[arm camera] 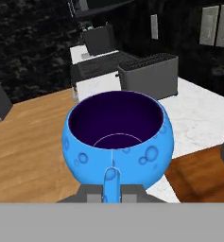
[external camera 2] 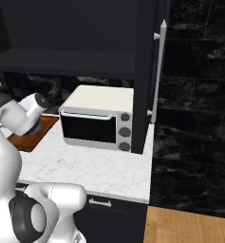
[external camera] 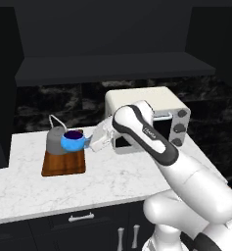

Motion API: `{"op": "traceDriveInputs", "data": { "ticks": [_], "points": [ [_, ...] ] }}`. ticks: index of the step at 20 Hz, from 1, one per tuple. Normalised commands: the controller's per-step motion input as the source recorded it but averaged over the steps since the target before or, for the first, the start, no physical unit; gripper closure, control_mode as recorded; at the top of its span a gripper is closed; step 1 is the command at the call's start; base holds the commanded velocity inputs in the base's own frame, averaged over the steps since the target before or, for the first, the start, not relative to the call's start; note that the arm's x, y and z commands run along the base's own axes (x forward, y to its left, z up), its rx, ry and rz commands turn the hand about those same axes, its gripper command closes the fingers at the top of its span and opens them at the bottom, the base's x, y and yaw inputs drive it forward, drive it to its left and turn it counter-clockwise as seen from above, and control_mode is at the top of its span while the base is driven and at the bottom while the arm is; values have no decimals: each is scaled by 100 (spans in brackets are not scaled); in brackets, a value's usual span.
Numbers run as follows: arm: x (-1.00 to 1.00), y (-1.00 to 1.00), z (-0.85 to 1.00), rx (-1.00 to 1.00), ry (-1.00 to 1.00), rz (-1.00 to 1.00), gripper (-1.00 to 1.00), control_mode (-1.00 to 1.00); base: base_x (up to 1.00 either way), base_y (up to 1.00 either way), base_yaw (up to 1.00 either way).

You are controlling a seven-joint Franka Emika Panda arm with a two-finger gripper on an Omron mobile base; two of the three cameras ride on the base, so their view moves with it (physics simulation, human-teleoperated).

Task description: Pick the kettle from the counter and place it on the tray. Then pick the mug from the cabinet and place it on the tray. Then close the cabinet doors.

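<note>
Mug (external camera: 72,141) held by its handle in your closed gripper (external camera: 89,142), above the counter just in front of the tray. Gripping the handle keeps the cup upright, probably for setting down on the bare board.

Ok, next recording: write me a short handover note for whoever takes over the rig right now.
Hand: shut on the mug's handle, mug upright over the counter in front of the tray.
Kettle: already on the tray, at its back end.
Tray sits on the counter, left of the toaster oven.
Done: kettle placed, mug fetched.
Left: set the mug down on the tray's free front part, release, then close the cabinet doors, which stand open.
</note>
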Motion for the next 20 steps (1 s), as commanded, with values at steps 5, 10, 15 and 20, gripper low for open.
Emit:
{"op": "traceDriveInputs", "data": {
  "ticks": [5, 10, 15, 20],
  "points": [
    [9, 29, -83, 0, 13, 0, 100, -100, 0, 0, 0],
    [17, 1, -47, 0, 8, 0, 100, -100, 0, 0, 0],
    [8, 0, -4, 0, 3, 0, 100, -100, 0, 0, 0],
    [6, 0, 0, 0, 0, 0, 100, -100, 0, 0, 0]
  ]
}}
